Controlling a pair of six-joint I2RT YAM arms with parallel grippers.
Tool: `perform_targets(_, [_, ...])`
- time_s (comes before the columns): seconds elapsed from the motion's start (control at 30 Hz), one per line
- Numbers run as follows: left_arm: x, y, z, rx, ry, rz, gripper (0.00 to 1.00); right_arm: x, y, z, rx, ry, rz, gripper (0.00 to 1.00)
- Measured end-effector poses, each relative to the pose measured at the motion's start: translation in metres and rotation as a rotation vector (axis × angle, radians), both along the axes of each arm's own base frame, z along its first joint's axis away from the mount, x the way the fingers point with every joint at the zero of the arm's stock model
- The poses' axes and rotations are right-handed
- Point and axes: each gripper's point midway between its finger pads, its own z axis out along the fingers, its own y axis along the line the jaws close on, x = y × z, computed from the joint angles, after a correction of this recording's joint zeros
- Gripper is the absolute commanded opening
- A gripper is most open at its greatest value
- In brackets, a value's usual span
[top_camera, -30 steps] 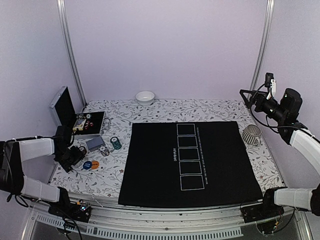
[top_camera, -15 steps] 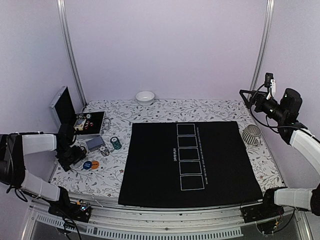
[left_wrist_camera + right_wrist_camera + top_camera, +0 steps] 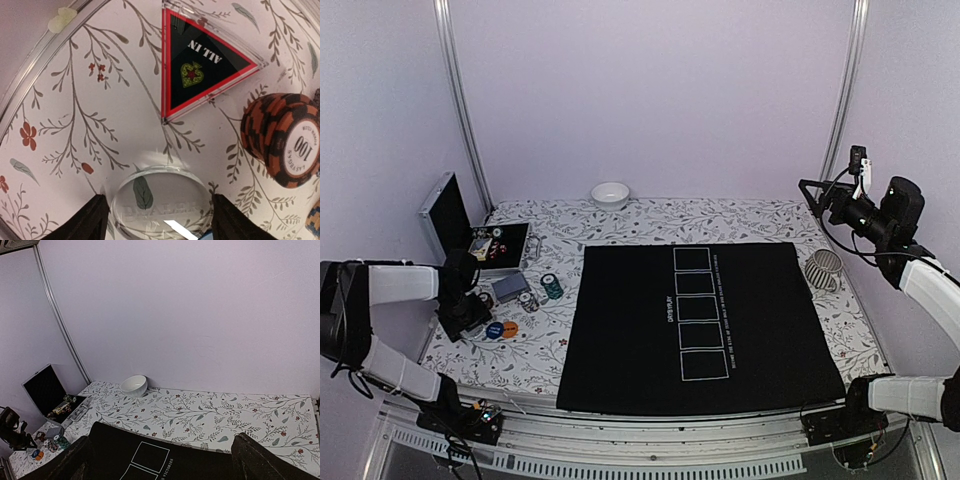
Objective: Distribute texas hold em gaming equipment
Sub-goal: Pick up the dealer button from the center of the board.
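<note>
Left corner of the desk (image 3: 740, 215), near the open case (image 3: 448, 215): this is where the poker gear sits.

- Clear dealer disc (image 3: 160, 195): glassy, flat on the cloth, with faint "DEALER" lettering. It lies between the 2 fingers (image 3: 92, 222) of the left end effector (image 3: 160, 212). The fingers stand at its edges at a middling gap. I cannot tell whether they press on it.
- "ALL IN" triangle (image 3: 200, 60): black face, red border, green spade emblem. Flat on the cloth, beyond the disc and apart from it.
- Orange-and-black chip stack (image 3: 282, 137): striped edge, white face marked 100, to the right of the triangle.
- From above: blue disc (image 3: 494, 329) and orange disc (image 3: 509, 328) lie touching, just beside the left end effector.
- Green chip stack (image 3: 552, 287) and grey-blue card deck (image 3: 509, 288) lie between the case and the black mat (image 3: 620, 340).

Right end effector (image 3: 162, 440): raised high at the far right, fingers spread wide, nothing between them.

Surface: white cloth printed with grey-green sprigs and small red flowers. The mat covers the middle and carries 5 white rectangles in a column. White bowl (image 3: 610, 194) at the far edge. Wire cup (image 3: 825, 268) just off the mat's right side.

Room: plain lilac walls (image 3: 650, 90), with 2 slanted aluminium posts (image 3: 460, 100) at the back corners.
</note>
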Motion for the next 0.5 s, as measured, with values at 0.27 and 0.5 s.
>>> perform_targets(0.27, [-0.0013, 0.0011, 0.0005, 0.007, -0.01, 0.003, 0.49, 0.0, -0.0001, 0.0, 0.0, 0.0, 0.0, 0.97])
perform_targets(0.5, [-0.0055, -0.0015, 0.0034, -0.01, -0.005, 0.002, 0.45, 0.0, -0.0001, 0.0, 0.001, 0.0, 0.0, 0.97])
